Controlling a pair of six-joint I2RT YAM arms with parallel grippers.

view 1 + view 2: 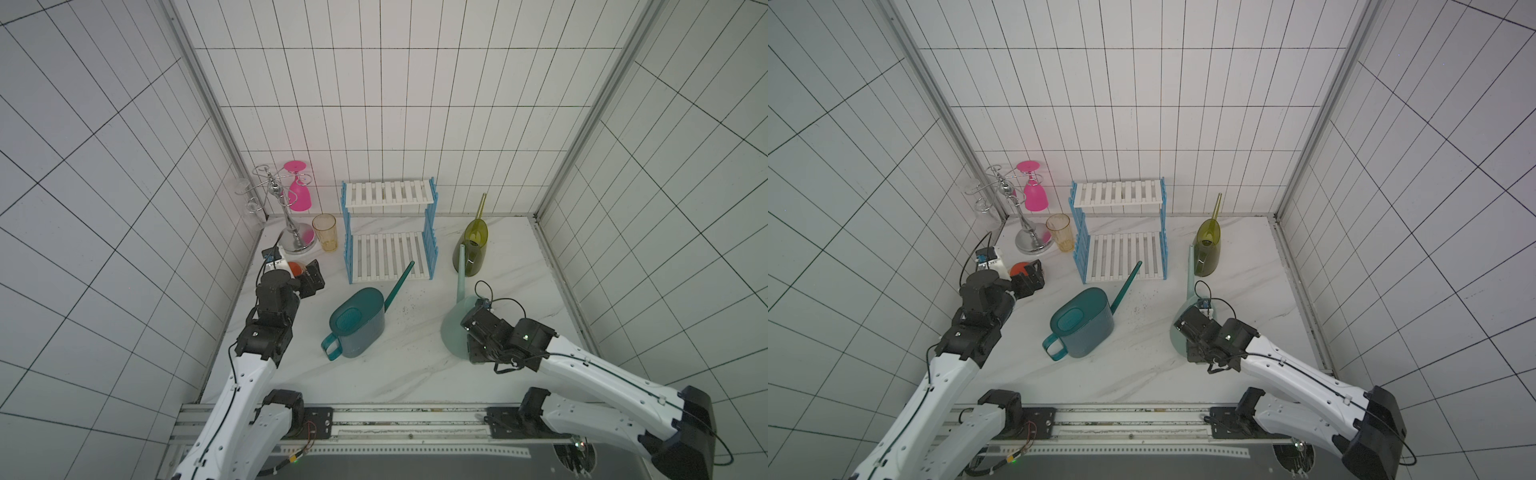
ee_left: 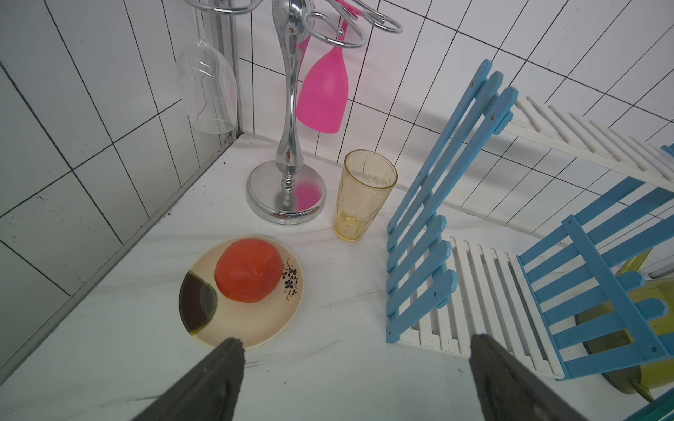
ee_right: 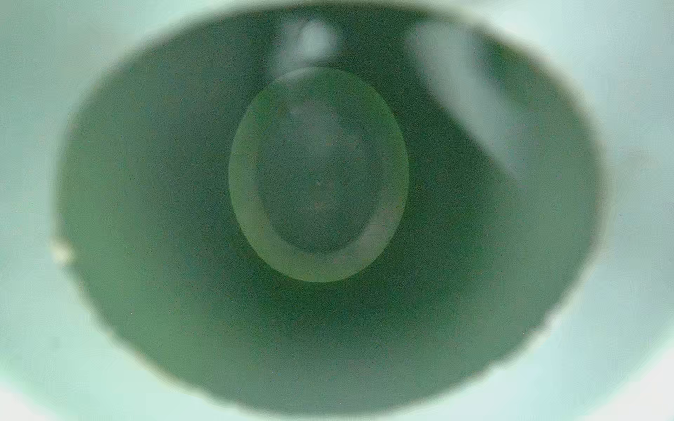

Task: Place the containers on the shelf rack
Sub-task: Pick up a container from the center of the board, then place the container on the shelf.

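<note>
My right gripper [image 1: 473,345] [image 1: 1190,347] is down on the pale mint watering can [image 1: 452,328] [image 1: 1177,338] at the front right and shut on it; its fingers are hidden. The right wrist view looks straight into that can's dark inside [image 3: 317,175]. The dark teal can [image 1: 357,322] [image 1: 1081,322] stands mid-table, spout toward the shelf rack [image 1: 388,194] [image 1: 1119,193] [image 2: 463,127]. The olive can [image 1: 473,249] [image 1: 1207,249] stands right of the rack. Both shelves are bare. My left gripper [image 1: 313,275] [image 1: 1034,272] [image 2: 355,346] hovers open at the left, holding nothing.
A chrome glass stand [image 1: 293,232] with a pink wine glass [image 1: 300,195] and a clear glass [image 2: 206,91] fills the back left corner. An amber cup [image 1: 324,237] stands beside the rack. A small plate [image 2: 255,324] with a red-orange fruit [image 2: 248,269] lies under my left gripper.
</note>
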